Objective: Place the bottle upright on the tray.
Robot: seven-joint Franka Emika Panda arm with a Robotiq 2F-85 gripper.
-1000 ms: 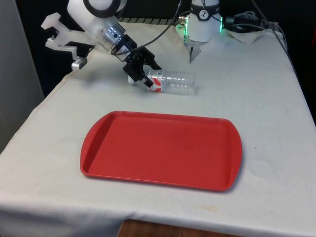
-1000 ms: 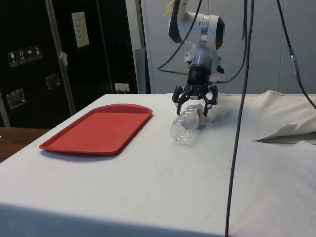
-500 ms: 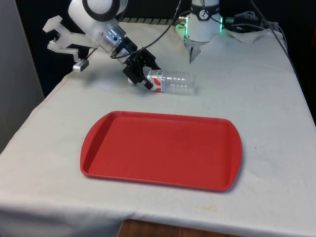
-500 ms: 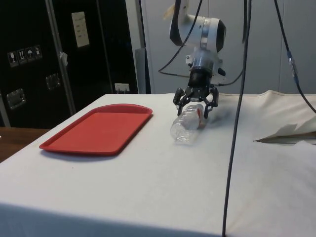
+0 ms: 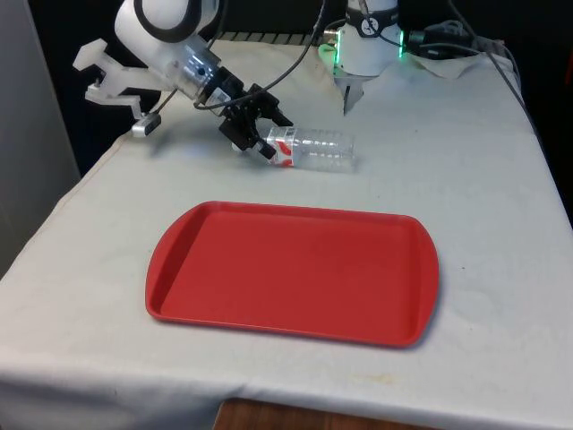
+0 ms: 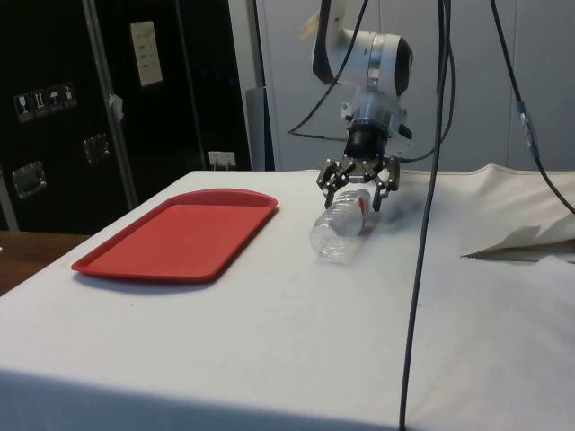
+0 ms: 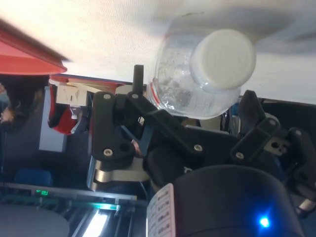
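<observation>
Front view: my jaws (image 5: 257, 131) stand spread wide at the capped end of the bottle (image 5: 315, 150), one finger on each side of its neck, not closed on it. That clear bottle with a red-and-white label lies on its side on the white-clothed surface (image 5: 483, 179), just beyond the far edge of the red tray (image 5: 295, 269). Side view has the bottle (image 6: 340, 230) lying beside the tray (image 6: 180, 235), my jaws (image 6: 359, 187) over its far end. Wrist view looks straight onto its white cap (image 7: 223, 60).
</observation>
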